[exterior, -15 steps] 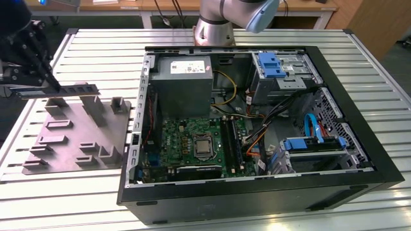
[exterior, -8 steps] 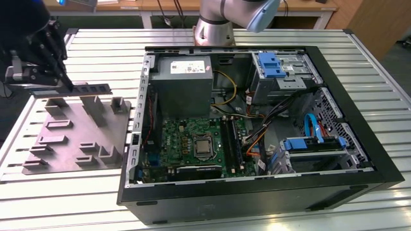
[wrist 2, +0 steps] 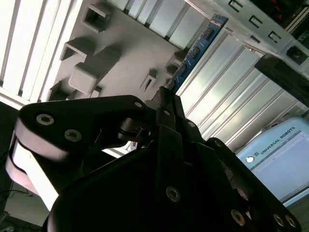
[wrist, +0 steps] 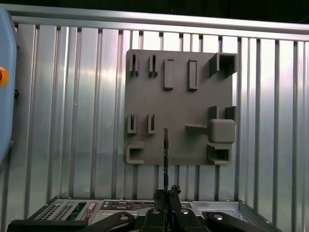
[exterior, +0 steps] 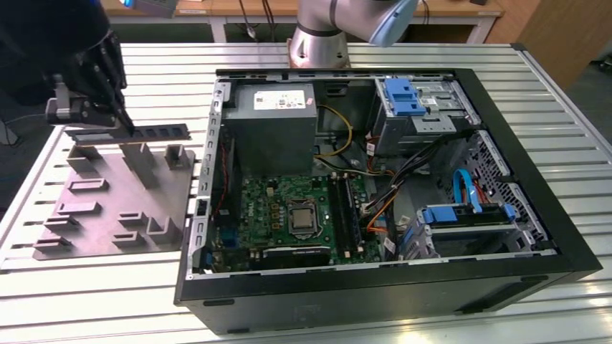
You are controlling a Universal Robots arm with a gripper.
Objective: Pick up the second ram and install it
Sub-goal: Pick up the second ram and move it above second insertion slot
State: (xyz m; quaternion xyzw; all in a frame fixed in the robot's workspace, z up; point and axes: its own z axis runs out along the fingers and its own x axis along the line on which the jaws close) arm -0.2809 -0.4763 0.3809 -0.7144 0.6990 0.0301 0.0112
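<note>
At the exterior view's left, above the far left corner of the counter (exterior: 86, 287), the dark hand (exterior: 107, 123) hangs with its fingers pressed together on the second ram (exterior: 153, 132), pinching it near its middle. The stick lies level, long edge down, and one end points toward the exterior view's right. It sits over the far edge of the grey fixture (exterior: 105, 190), just above the upright tabs; whether it touches them cannot be told from here.

The fixture itself lies flat on the slatted counter near the left edge. In the first wrist view the ram (wrist: 165, 150) shows edge-on as a thin dark line running out from the hand (wrist: 166, 193) over the fixture plate (wrist: 178, 96). In the second wrist view the fingertips of the hand (wrist 2: 164, 99) close on the stick (wrist 2: 198, 46), whose length reaches past the edge of the fixture (wrist 2: 130, 48) and over the bare slats.

Just beside the fixture, toward the exterior view's right, stands the open computer case (exterior: 383, 301), with a green motherboard (exterior: 277, 208) on its floor. Behind it, at the counter's far edge, rises the arm's base (exterior: 320, 39).
</note>
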